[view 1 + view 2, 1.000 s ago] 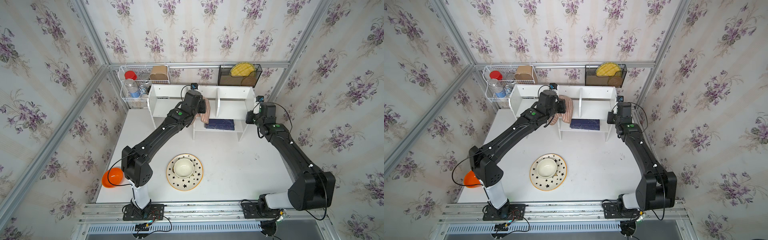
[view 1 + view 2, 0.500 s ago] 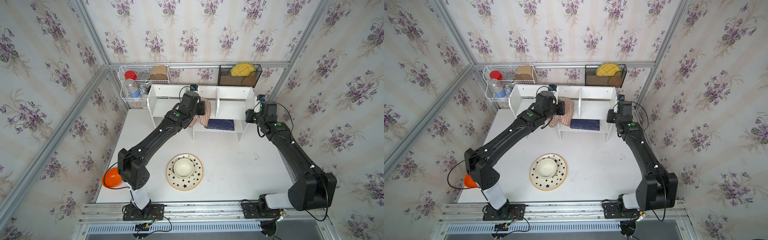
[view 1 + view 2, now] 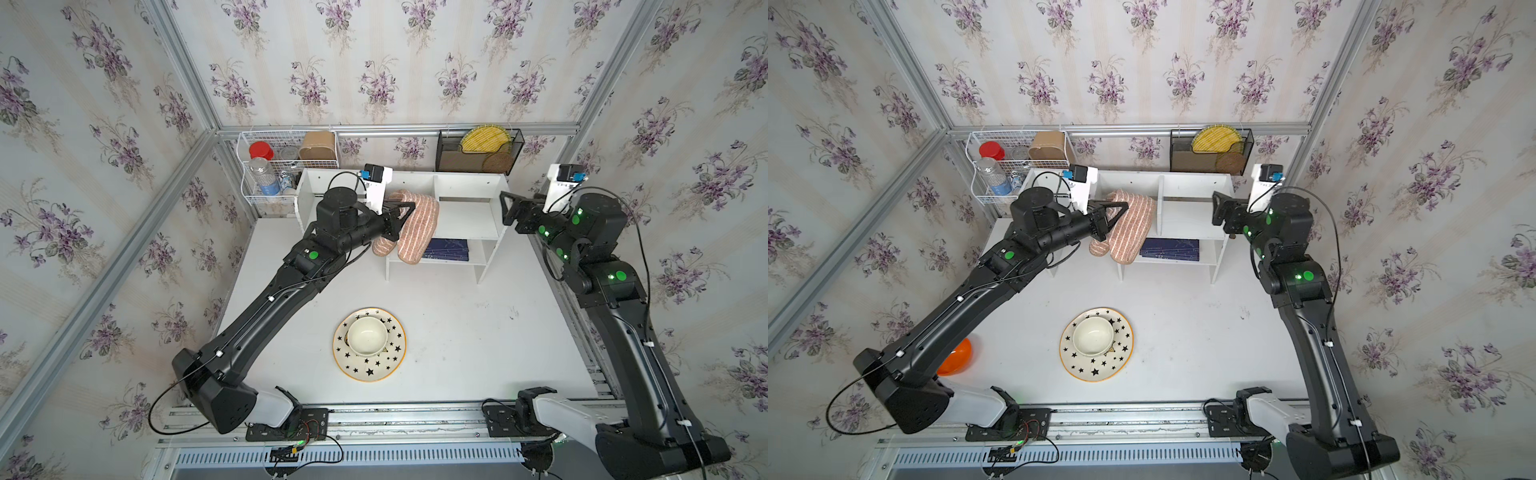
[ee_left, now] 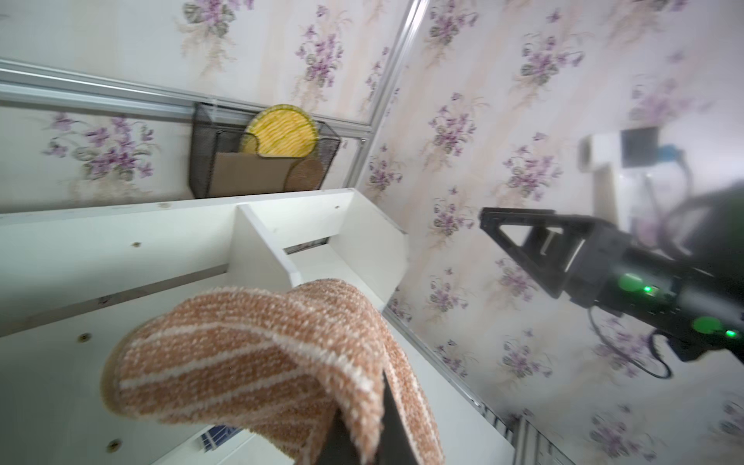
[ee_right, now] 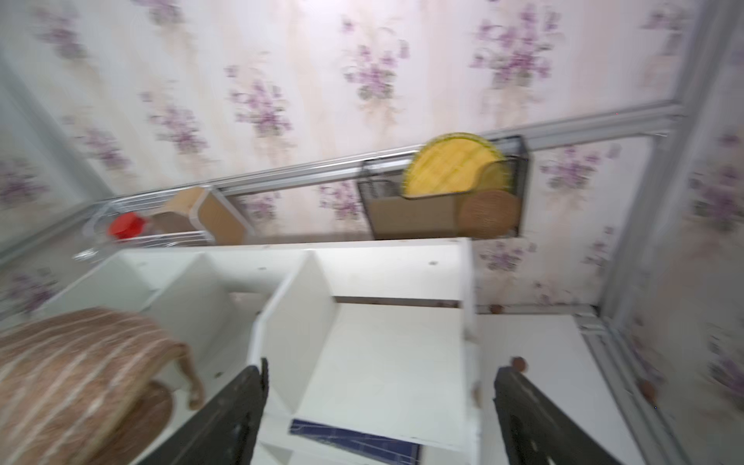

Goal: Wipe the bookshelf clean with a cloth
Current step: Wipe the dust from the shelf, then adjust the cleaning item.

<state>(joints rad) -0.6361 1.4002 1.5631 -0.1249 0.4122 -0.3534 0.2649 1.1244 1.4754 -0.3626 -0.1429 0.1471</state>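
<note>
1. Left fingers point(image 3: 401, 210) are clamped tight on the cloth point(image 3: 419, 232). They pinch it at a fold, so two striped lobes hang down on either side.
2. The cloth hangs over the middle compartment of the bookshelf point(image 3: 465, 220), close to the divider nearer the right arm. Its lower ends dangle past the front edge toward the small lower shelf. Whether it touches the compartment floor cannot be told.
3. The cloth looks plush, light and limp, so it will likely sag and fold over rather than lie flat. A pinch at mid-fold, as here, leaves plenty of loose pile to drag across the boards. A hold nearer one edge would probably let more of it spread into the corners.
4. The bookshelf stands at the back of the bench point(image 3: 457, 332), white and rigid. It has thin dividers and slim legs, and a blue book point(image 3: 449, 250) lies on its lower shelf. It appears light enough to shift under a hard push, so an end wall would be the place to steady it.
5. Right fingers point(image 5: 241, 402) are spread wide and hold nothing. They hover by the end wall on that arm's side. The right wrist view is blurred, but both fingers show clear of the boards.
</note>
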